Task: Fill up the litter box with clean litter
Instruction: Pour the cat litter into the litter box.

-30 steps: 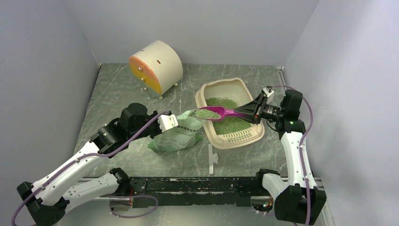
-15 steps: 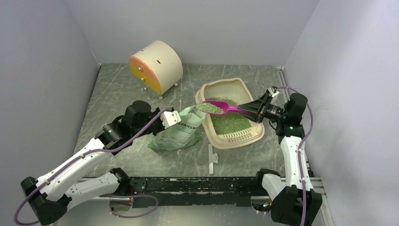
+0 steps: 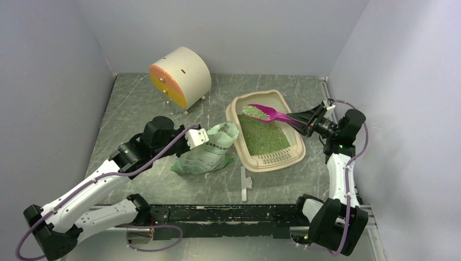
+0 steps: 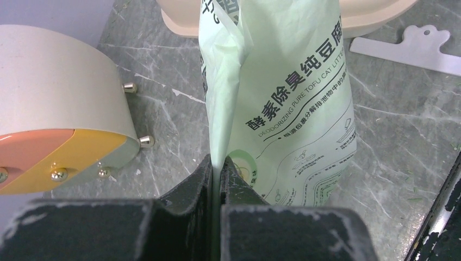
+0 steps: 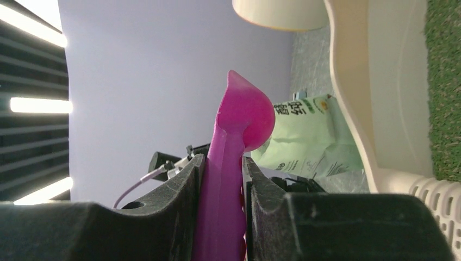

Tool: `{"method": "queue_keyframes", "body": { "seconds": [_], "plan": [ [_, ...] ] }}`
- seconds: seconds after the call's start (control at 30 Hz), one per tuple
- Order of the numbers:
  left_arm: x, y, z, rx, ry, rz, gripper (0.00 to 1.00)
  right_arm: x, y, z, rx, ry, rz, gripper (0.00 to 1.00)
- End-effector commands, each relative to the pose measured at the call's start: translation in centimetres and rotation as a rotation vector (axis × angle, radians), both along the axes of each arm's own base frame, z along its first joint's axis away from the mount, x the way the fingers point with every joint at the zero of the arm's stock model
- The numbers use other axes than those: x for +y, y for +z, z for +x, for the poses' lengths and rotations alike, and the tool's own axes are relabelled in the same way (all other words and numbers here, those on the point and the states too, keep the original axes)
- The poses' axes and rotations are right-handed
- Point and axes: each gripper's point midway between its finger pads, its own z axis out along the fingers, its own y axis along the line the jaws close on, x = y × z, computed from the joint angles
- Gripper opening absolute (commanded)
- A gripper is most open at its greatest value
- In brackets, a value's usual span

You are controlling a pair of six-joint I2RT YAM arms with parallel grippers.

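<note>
Litter box [image 3: 276, 158] part-filled with litter [image 3: 265, 137]; right gripper [image 5: 223, 163] clamps loaded scoop [image 3: 267, 113] over far end, left gripper [image 4: 217, 166] pinches bag [image 4: 288, 109].

A beige tone is shown by the litter box [image 3: 274, 159], and a grainy green by the clean litter [image 3: 263, 136]. The scoop [image 3: 280, 116] is coloured magenta. The bag [image 3: 209, 155] is printed pale green with dark green lettering. The cabinet [image 3: 190, 73] is finished in cream and faced in orange. The worktop [image 3: 141, 103] is patterned as pale-veined grey marble.
</note>
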Motion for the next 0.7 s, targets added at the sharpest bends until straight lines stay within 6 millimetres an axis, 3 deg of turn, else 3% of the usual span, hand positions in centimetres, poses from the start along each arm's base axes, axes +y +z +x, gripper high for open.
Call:
{"method": "queue_keyframes", "body": {
  "seconds": [0.0, 0.3, 0.47, 0.67],
  "plan": [
    [-1.5, 6.1, 0.0, -0.125, -0.054, -0.151, 0.05, -1.5, -0.2, 1.1, -0.029, -0.045, -0.005, 0.00],
    [-1.2, 7.4, -1.2, -0.123, -0.076, -0.206, 0.05, -5.2, -4.4, 4.5, 0.060, -0.250, -0.093, 0.00],
    [-0.8, 7.8, -1.7, -0.125, -0.074, -0.220, 0.05, -7.7, -5.9, 6.1, 0.103, -0.395, -0.257, 0.00],
    [-0.8, 7.7, -1.8, -0.120, -0.073, -0.223, 0.05, -9.2, -6.6, 7.0, 0.140, -0.533, -0.374, 0.00]
  ]
}}
